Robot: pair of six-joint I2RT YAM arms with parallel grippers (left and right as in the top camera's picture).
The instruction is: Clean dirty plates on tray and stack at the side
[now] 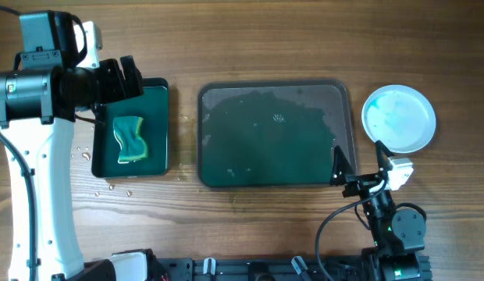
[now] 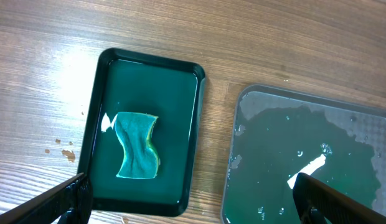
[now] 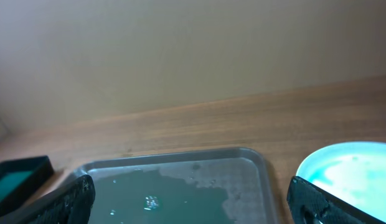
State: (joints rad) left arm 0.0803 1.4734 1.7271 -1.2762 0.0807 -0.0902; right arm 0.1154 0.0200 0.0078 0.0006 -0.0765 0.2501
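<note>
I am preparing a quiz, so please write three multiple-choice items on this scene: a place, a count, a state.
1. Where is the plate? A) right of the large tray; B) left of it; C) on it.
2. The small black tray holds: A) nothing; B) one sponge; C) two sponges.
3. The left claw is: A) open, empty; B) shut on the sponge; C) shut on the plate.
Answers: 1A, it sits past the tray's right rim; 2B, a single green one lies inside; 3A, its fingers stand wide apart.
</note>
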